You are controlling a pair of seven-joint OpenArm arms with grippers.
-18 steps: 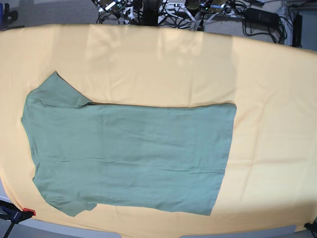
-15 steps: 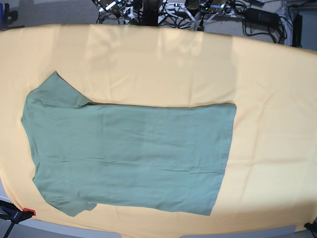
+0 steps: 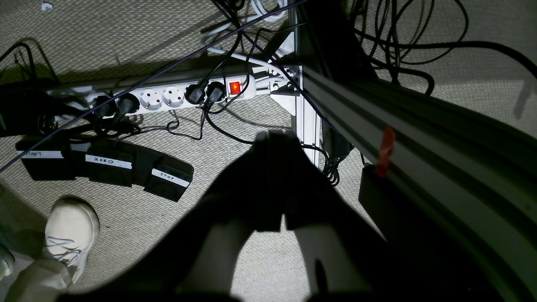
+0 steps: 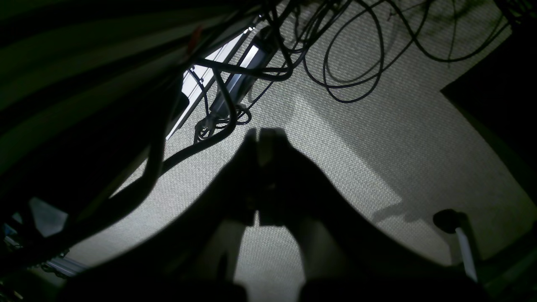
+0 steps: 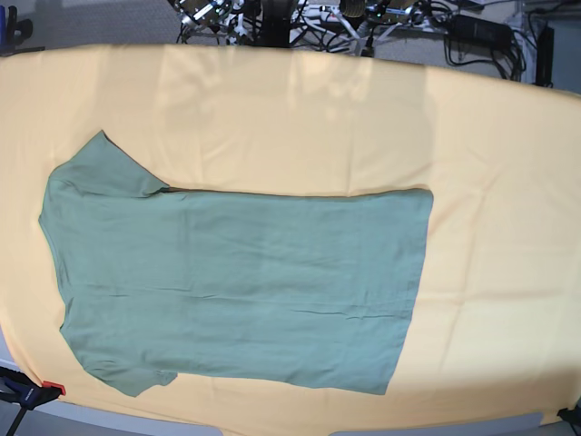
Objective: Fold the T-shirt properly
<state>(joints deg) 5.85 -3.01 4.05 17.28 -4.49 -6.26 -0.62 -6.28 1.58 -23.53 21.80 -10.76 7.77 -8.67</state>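
The sage-green T-shirt [image 5: 236,282] lies spread flat on the yellow-orange cloth [image 5: 300,118], its neck end toward the left and its hem toward the right, with a sleeve at the upper left and another at the lower left. Parts of both arms show at the top edge of the base view. In the left wrist view my left gripper [image 3: 275,140] hangs over the carpeted floor with its dark fingers pressed together, shut and empty. My right gripper [image 4: 264,138] is likewise shut on nothing above the floor, in shadow.
Below the left gripper lie a white power strip [image 3: 168,96], three labelled black pedals [image 3: 109,165], a person's white shoe [image 3: 69,228] and an aluminium frame rail [image 3: 419,142]. Loose cables [image 4: 344,54] hang over the carpet. A red-handled clamp [image 5: 36,392] grips the table's front-left edge.
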